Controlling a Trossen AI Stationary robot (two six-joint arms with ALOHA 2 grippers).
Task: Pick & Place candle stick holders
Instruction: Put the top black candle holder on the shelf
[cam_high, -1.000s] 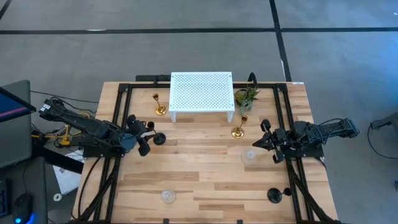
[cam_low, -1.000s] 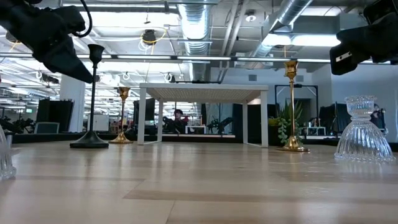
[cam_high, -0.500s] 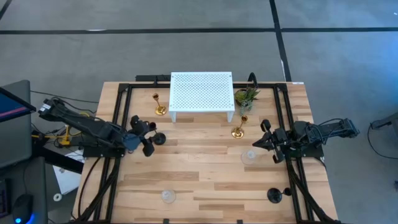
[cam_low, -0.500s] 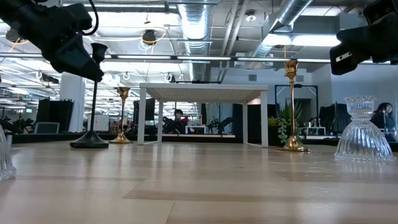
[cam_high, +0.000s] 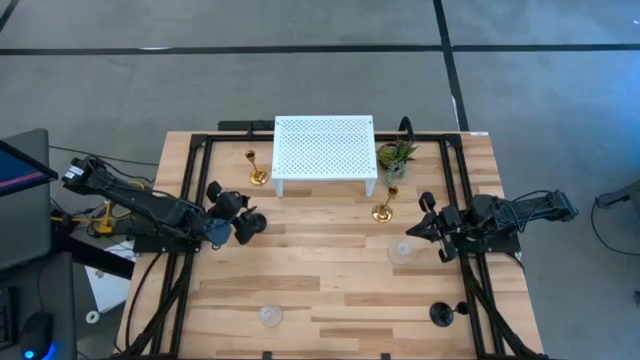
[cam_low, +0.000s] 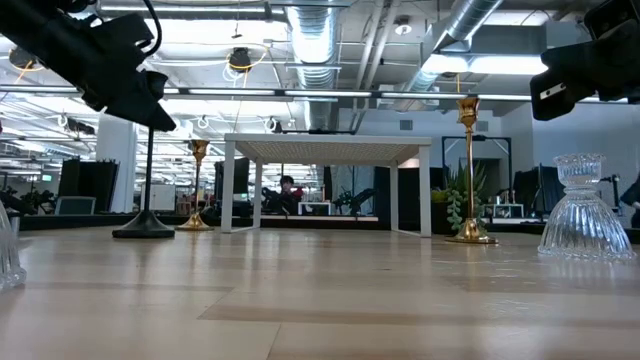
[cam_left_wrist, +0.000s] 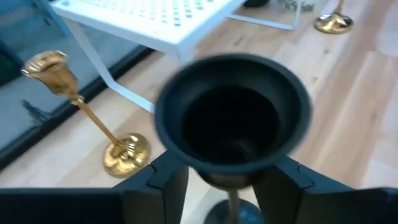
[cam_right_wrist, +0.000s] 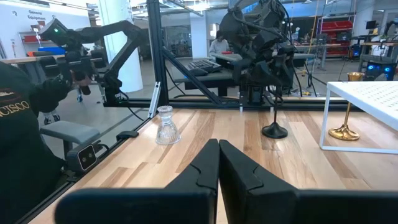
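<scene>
Wooden tabletop (cam_high: 330, 275) with a white perforated stand (cam_high: 324, 150) at twelve o'clock. Step in hand, as judged: grasping the first holder. The left gripper (cam_high: 243, 222) sits at nine o'clock, astride the top of a black candle stick holder (cam_low: 147, 160) that stands upright on its base; in the left wrist view the cup (cam_left_wrist: 233, 113) rises between the two fingers (cam_left_wrist: 155, 183), which flank the stem just below it, parted, contact not discernible. The next move calls for closing on the stem, then a straight lift. The right gripper (cam_high: 424, 228), clenched and empty, waits at three o'clock beside a clear glass holder (cam_high: 400, 251).
</scene>
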